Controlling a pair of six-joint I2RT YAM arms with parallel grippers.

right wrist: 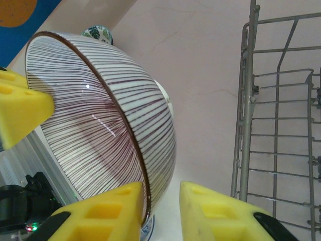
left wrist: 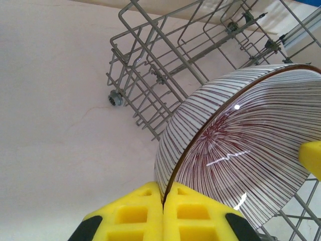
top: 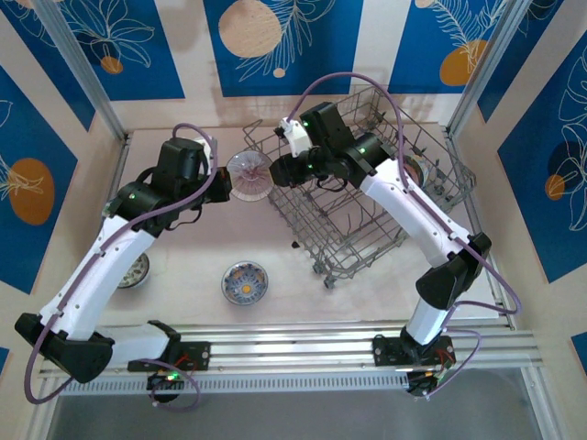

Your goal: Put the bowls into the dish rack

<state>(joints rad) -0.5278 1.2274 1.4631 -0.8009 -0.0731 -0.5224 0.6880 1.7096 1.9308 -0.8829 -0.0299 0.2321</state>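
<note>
A white bowl with thin dark red stripes is held upright above the table, just left of the grey wire dish rack. My left gripper is shut on its rim, with the bowl facing the camera. My right gripper straddles the opposite rim of the bowl. Its left finger lies against the inside, while the right finger stands clear of the outer wall, so it is open. An orange-and-blue patterned bowl sits on the table in front. Another bowl lies half hidden under my left arm.
The rack's corner posts stand close to the right of my right gripper, and its wheeled corner rests on the pale table. A green-white bowl peeks over the striped bowl. Blue-patterned walls enclose the table.
</note>
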